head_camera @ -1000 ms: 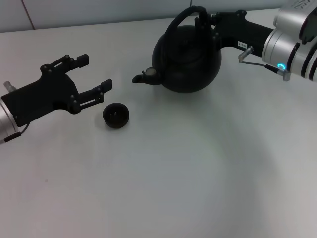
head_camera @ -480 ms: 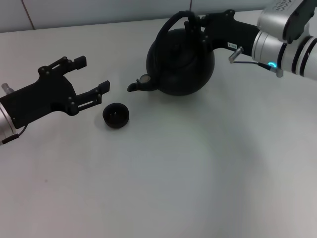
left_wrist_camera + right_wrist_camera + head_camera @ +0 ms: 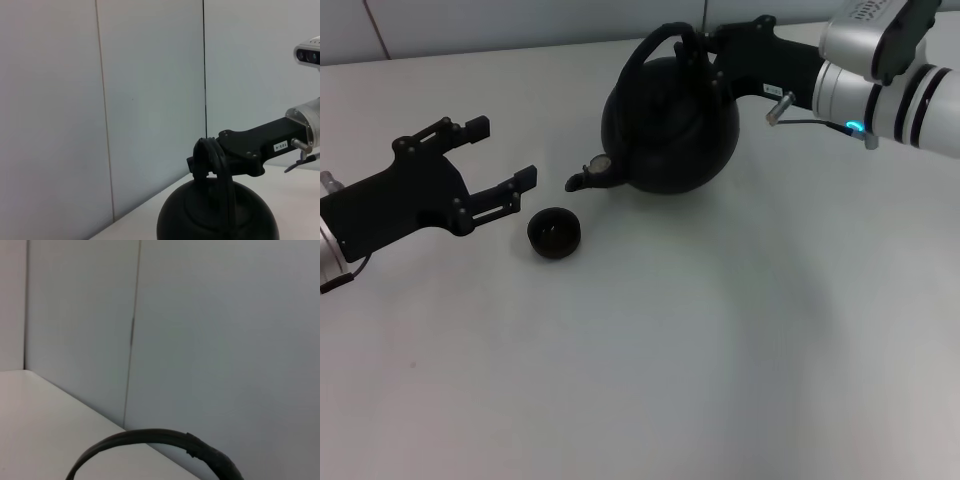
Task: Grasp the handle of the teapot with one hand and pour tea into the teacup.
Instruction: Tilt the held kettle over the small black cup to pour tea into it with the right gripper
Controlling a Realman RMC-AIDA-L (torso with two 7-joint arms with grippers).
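- Head view: the right gripper (image 3: 692, 52) reaches in from the upper right, its black body stretched roughly level toward the left, and its fingers pinch the top of the handle (image 3: 655, 45) of the teapot (image 3: 670, 125).
- Behind that gripper the silver forearm (image 3: 880, 85) runs toward the right edge, with a small blue light showing on its underside.
- The teapot sits at the upper middle of the white table (image 3: 700, 350); its short spout (image 3: 585, 178) points left and slightly toward the robot, in the direction of the teacup (image 3: 554, 233).
- The handle arches over the pot's top, its span running roughly from the spout side to the far side.
- The teacup stands upright on the table, below and left of the spout tip, apart from the pot.
- The left gripper (image 3: 502, 160) hovers at the left, its arm coming in from the left edge; its two fingers are spread wide and hold nothing, the nearer fingertip just beside the cup's upper left.
- Left wrist view: the teapot (image 3: 217, 215) shows against a pale panelled wall (image 3: 100, 100), with the right gripper (image 3: 202, 160) clamped on the crown of the handle (image 3: 220, 170) and its black body running off level to one side.
- Right wrist view: only the curved top of the handle (image 3: 150, 436) is seen, in front of the wall (image 3: 200, 330) and a strip of table (image 3: 35, 410); this arm's own fingers are out of sight here.
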